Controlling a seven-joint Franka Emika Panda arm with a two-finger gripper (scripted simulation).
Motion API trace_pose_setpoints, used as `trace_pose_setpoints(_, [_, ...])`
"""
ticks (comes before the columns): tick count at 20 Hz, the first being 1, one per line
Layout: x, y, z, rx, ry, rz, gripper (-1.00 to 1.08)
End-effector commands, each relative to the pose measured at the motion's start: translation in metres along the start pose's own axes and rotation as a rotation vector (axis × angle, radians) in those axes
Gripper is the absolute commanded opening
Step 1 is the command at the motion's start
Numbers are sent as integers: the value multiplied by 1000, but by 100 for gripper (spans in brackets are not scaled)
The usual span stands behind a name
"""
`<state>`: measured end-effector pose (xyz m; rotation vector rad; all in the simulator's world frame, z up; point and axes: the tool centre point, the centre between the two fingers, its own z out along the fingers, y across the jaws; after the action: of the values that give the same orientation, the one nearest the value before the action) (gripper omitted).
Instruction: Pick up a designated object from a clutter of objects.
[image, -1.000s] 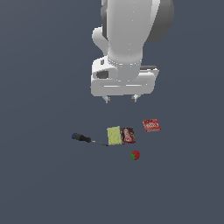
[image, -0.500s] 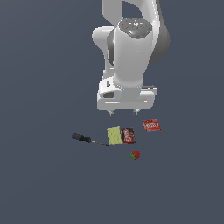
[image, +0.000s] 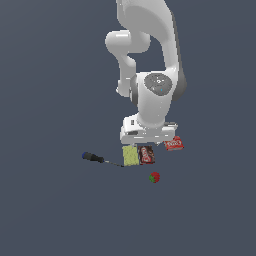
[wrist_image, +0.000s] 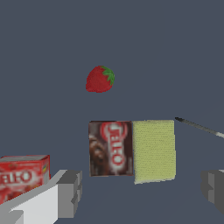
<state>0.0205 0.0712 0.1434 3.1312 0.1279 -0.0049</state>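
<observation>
Compared with a second ago, our gripper (image: 148, 145) has dropped from well above the clutter to just over it, while the objects lie where they were. We see its two fingers (wrist_image: 65, 192) spread wide in the wrist view, holding and touching nothing. Our arm (image: 150, 70) comes down from 12 o'clock in the exterior view, the hand pointing straight down. The dark brown box (image: 146, 154) lies flat directly below the hand, its side touching the pale yellow block (image: 130, 155) at its 9 o'clock. We find the bright red box (image: 173, 144) at its 2 o'clock, the strawberry (image: 155, 177) at 5 o'clock, and the screwdriver (image: 100, 159) beyond the block at 9 o'clock.
</observation>
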Motion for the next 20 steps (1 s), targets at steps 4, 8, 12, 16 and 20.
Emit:
trace_pose_setpoints(4, [-6, -12, 44, 3, 3, -6, 100])
trace_pose_setpoints(8, [-10, -18, 64, 6, 3, -10, 100])
trace_pose_setpoints(12, [-13, -21, 75, 7, 3, -11, 100])
trace_pose_setpoints(16, [-14, -21, 76, 7, 2, -12, 100])
trace_pose_setpoints(20, [-14, -21, 81, 7, 2, -12, 100])
